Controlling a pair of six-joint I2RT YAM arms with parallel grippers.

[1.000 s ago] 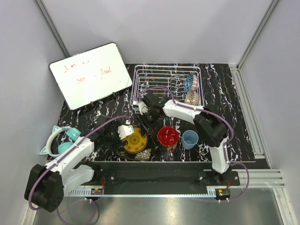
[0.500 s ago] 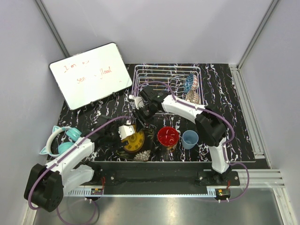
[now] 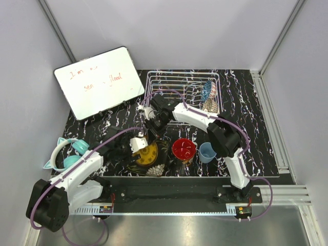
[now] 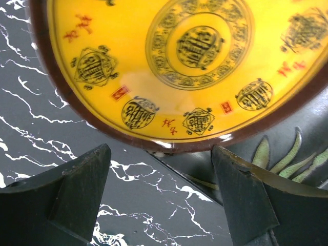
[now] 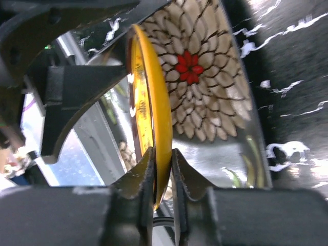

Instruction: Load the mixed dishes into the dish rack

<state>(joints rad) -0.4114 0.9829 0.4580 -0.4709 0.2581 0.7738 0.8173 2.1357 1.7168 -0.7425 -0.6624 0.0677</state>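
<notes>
Yellow-and-dark plate, one, tight in right end effector; left end effector agape

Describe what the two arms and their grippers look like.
The left arm and the right arm each have white links, bulky black joints and a looping purple cable. The left gripper and right gripper have dark, blunt, two-finger tips.

Overhead camera looks steeply down over the whole table; both wrist cameras sit close on the yellow-and-dark plate, left face-on, right edge-on.
</notes>
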